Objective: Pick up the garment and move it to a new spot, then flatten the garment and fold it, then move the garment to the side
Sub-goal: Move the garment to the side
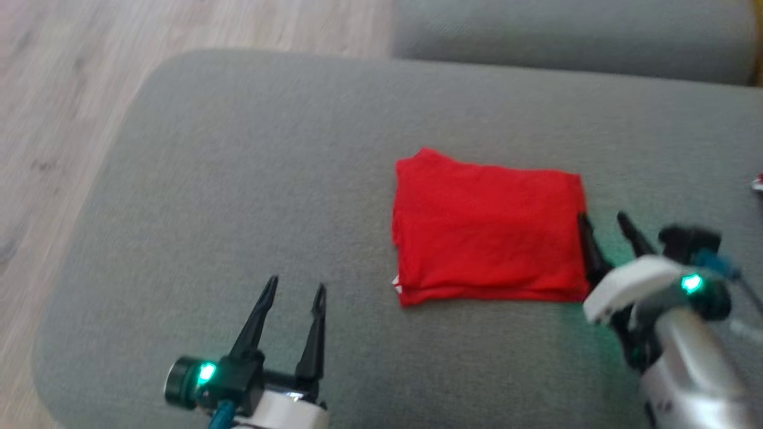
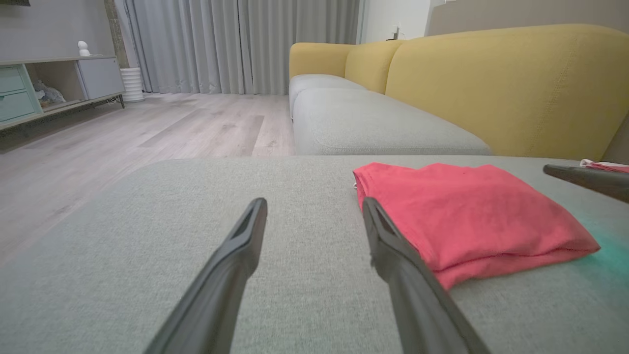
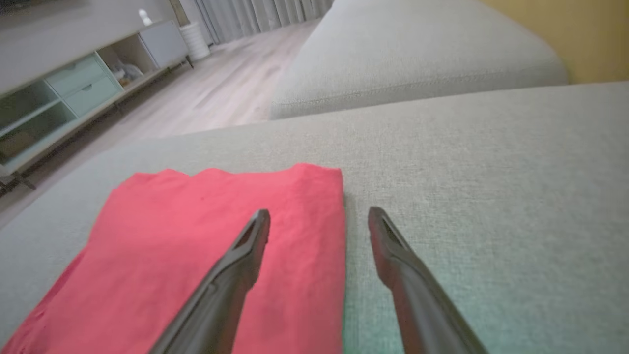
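From the head view, we see the red garment [image 1: 489, 229] folded into a neat block. It lies flat on the big grey cushion [image 1: 238, 179], a bit to the right of the middle. Our left gripper [image 1: 297, 284] is down at the lower left over bare cushion, well apart from the garment, and its two dark fingers are spread wide with nothing between them. Our right gripper [image 1: 601, 216] is at the right edge of the garment. Its fingers are spread wide too, and one finger is right along that edge. The wooden floor [image 1: 59, 119] is off to the left.

From the left wrist view, we see the left gripper [image 2: 313, 201] wide apart and low over the cushion. The garment [image 2: 481, 211] lies just beside the finger on the right. We cannot tell if they touch. Behind it stands a yellow sofa back [image 2: 516, 83], with grey curtains [image 2: 236, 44] far away.

From the right wrist view, the right gripper [image 3: 319, 211] is spread wide and holds nothing. One finger is over the garment [image 3: 196, 255] and the other is over bare cushion, so the garment's edge runs between them. We cannot tell if the fingers touch the cloth.
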`<state>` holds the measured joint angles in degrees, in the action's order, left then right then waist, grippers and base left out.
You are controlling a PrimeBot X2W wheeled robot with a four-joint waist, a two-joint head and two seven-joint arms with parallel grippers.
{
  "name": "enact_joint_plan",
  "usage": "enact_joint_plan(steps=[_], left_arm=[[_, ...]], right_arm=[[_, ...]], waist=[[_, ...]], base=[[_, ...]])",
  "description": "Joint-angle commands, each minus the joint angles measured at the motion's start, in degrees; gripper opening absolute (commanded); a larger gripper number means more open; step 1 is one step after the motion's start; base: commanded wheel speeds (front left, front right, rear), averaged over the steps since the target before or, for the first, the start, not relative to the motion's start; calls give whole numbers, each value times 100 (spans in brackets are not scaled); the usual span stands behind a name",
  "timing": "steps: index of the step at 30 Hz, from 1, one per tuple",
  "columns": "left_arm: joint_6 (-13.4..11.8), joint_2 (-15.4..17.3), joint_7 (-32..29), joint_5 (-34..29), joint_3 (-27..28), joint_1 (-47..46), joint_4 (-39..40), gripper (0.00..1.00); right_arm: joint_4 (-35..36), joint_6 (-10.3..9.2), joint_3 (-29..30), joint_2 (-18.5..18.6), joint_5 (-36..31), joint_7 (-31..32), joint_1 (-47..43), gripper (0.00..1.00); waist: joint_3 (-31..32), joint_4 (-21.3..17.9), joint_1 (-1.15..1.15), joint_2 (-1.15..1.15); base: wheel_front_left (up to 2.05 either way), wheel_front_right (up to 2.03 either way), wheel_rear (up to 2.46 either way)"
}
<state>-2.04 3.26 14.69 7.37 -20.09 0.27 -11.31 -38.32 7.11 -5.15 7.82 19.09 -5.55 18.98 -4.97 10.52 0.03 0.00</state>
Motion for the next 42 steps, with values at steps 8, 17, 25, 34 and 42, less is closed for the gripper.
enact_joint_plan(steps=[8,17,25,34,42], left_arm=[[-211,-37,30,257,-66,-339,194,100],[-294,-37,30,311,-48,-375,277,100],[-296,-38,30,309,-48,-607,366,100],[-283,-38,30,286,-87,-951,368,100],[-292,-38,30,377,-137,-1170,265,100]], right_arm=[[-1080,37,-210,116,222,578,601,16],[-1094,37,-343,630,100,153,1048,0],[-835,37,-227,1885,-165,466,1644,0],[-452,37,105,3256,-214,965,1960,0],[-146,37,643,3986,-460,1349,1916,100]], waist=[[-279,374,-3,0],[-452,55,-3,0],[-890,-379,-3,0],[-1368,-629,-3,0],[-1404,-688,-3,0]], base=[[0,0,0],[0,0,0],[0,0,0],[0,0,0],[0,0,0]])
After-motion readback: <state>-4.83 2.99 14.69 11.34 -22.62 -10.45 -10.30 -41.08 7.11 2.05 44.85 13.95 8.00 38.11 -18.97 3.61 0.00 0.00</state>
